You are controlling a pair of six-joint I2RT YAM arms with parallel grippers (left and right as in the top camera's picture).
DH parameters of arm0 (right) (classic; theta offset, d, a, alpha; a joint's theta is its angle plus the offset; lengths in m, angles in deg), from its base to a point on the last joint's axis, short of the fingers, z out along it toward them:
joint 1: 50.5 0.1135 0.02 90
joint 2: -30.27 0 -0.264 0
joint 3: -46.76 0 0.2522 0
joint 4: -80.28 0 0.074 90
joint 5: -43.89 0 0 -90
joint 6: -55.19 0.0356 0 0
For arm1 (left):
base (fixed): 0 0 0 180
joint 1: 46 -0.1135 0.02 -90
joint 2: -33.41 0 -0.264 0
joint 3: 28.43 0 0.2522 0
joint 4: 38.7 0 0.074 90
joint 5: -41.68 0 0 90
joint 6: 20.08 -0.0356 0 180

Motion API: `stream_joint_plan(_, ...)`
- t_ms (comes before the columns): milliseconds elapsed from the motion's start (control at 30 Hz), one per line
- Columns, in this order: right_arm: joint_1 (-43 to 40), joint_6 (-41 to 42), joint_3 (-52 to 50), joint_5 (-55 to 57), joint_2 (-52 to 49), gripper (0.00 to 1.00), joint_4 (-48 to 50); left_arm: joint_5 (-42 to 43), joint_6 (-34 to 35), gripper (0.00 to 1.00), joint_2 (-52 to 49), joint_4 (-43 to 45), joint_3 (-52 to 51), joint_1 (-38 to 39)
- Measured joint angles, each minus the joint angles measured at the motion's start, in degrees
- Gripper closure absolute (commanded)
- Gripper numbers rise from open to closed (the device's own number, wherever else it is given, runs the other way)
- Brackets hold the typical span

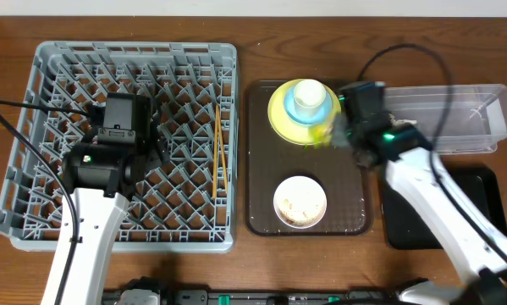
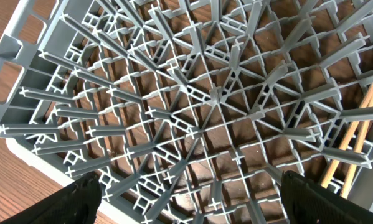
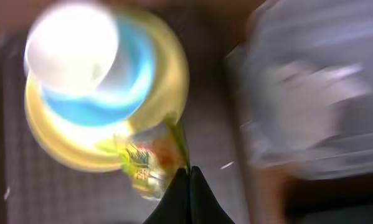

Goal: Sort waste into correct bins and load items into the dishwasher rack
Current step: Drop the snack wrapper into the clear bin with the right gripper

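My right gripper is shut, pinching the edge of the yellow-green snack wrapper beside the yellow plate; this view is blurred. From overhead the wrapper hangs at the plate's right rim, by the right gripper. A white cup on a light blue saucer stands on the plate. The white bowl holds pale scraps. The chopsticks lie in the grey dishwasher rack. My left gripper is open over the rack pegs, holding nothing.
Plate and bowl sit on a dark brown serving tray. A clear plastic tub lies at the far right, with a shallow black tray in front of it under my right arm. The chopsticks show at the right of the left wrist view.
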Motion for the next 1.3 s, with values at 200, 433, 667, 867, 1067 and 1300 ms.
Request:
stream_joint_plan(200, -5.86, -2.84, 0.0, 4.9, 2.4, 0.99, -1.29, 0.0, 0.0, 0.07, 0.0, -0.02, 0.0, 0.0)
stream_joint_plan(433, -14.27, -3.89, 0.0, 5.66, 2.43, 0.99, -2.14, 0.0, 0.0, 0.07, 0.0, 0.0, 0.02, 0.0)
stream_joint_plan(667, -20.39, -4.13, 0.0, 5.25, 2.45, 0.99, -2.21, 0.0, 0.0, 0.07, 0.0, 0.0, 0.0, 0.0)
stream_joint_plan(867, -22.77, -4.15, 0.0, 5.29, 2.45, 0.99, -2.27, 0.0, 0.0, 0.07, 0.0, 0.0, 0.0, 0.0)
stream_joint_plan(1067, -22.75, -4.15, 0.0, 5.2, 2.45, 0.99, -2.08, 0.0, 0.0, 0.07, 0.0, 0.0, 0.02, 0.0)
stream_joint_plan(1300, -22.75, -4.17, 0.0, 4.96, 1.92, 0.99, -2.01, 0.0, 0.0, 0.07, 0.0, 0.0, 0.0, 0.0)
